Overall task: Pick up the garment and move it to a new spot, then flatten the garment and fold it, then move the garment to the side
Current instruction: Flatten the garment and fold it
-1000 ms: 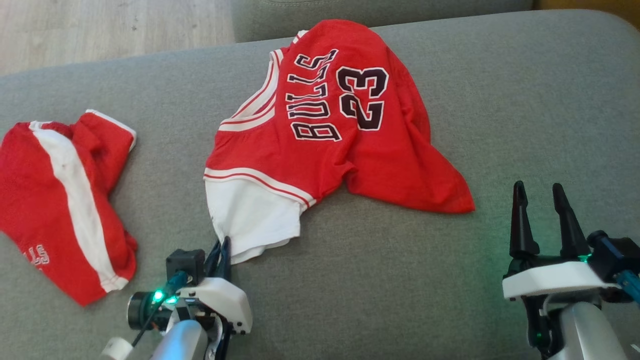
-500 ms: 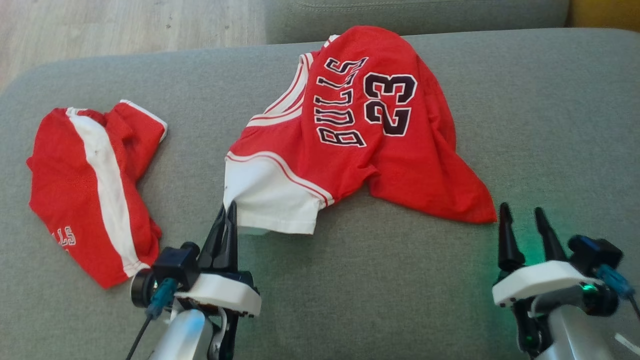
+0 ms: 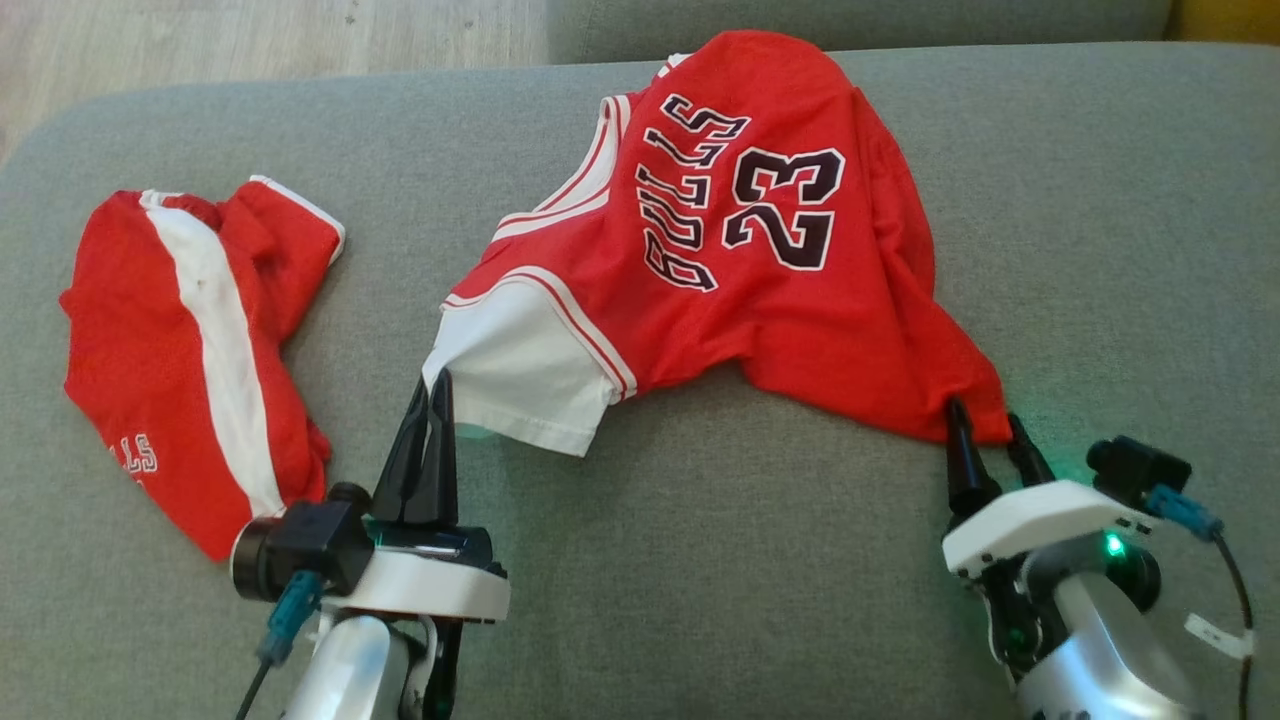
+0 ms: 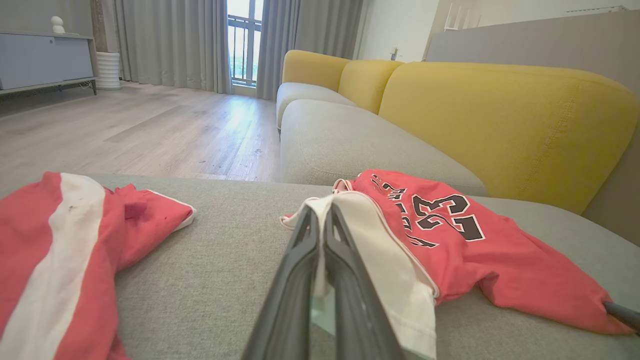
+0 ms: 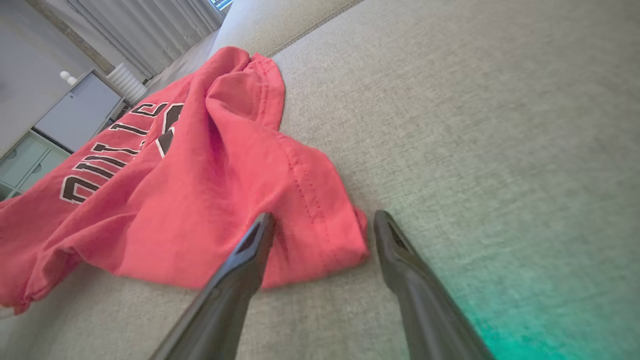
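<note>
The garment (image 3: pixel 760 300) is a red jersey marked BULLS 23 with a white sleeve, lying crumpled on the grey sofa seat (image 3: pixel 750 580). My left gripper (image 3: pixel 437 385) is shut on the near corner of the white sleeve, which is lifted a little off the seat; the left wrist view shows white cloth pinched between the closed fingers (image 4: pixel 320 215). My right gripper (image 3: pixel 985 415) is open at the jersey's near right red corner. In the right wrist view that corner of the garment (image 5: pixel 200 190) lies between the spread fingers of the right gripper (image 5: pixel 325 215).
Red shorts (image 3: pixel 180 340) with a white stripe lie crumpled on the seat to the left. Yellow backrest cushions (image 4: pixel 500 110) rise beyond the seat. Wooden floor (image 3: pixel 250 40) lies past the far left edge. Bare grey seat stretches between the two grippers.
The head camera has shifted. My right gripper has moved in to the jersey's red corner, still open. My left gripper, shut on the sleeve, has drawn it up and forward.
</note>
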Tool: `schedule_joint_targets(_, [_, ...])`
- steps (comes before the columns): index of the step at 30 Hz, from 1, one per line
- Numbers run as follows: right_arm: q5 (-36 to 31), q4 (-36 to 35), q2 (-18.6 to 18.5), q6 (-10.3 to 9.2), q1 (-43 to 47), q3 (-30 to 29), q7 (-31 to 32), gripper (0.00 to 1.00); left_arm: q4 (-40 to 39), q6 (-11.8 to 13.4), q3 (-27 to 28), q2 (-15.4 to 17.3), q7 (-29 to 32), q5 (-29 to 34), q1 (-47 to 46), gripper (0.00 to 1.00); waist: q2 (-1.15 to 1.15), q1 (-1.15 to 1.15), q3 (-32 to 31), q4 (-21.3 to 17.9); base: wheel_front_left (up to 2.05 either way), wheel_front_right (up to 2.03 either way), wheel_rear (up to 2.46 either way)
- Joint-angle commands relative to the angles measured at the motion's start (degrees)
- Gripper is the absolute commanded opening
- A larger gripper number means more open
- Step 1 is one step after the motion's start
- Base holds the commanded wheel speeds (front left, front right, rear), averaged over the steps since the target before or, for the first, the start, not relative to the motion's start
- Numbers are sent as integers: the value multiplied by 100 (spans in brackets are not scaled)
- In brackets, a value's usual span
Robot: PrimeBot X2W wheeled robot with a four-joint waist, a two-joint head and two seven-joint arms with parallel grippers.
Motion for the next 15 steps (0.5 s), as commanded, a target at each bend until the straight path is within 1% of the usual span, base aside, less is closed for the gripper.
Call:
schedule_joint_targets(1, [116,110,5,43,-117,293,-43,100,-210,-23,197,13,-55,54,-110,0,0,0,12,10,0,0,0])
schedule_joint_targets(4, [260,343,5,43,-223,470,-99,100,-207,-26,214,12,-55,39,-102,0,0,0,8,8,0,0,0])
schedule_joint_targets(5, [296,408,5,43,-252,522,-120,66,-205,-20,219,11,-55,28,-98,0,0,0,4,3,0,0,0])
schedule_joint_targets(6, [332,469,5,43,-279,572,-143,24,-202,-13,223,11,-55,21,-93,0,0,0,-4,-4,0,0,0])
schedule_joint_targets(7, [364,527,5,43,-305,619,-165,0,-197,-5,227,11,-55,16,-87,0,0,0,-13,-13,0,0,0])
schedule_joint_targets(15, [462,685,5,43,-426,756,-376,0,-134,82,321,10,-55,1,-53,0,0,0,-181,-130,0,0,0])
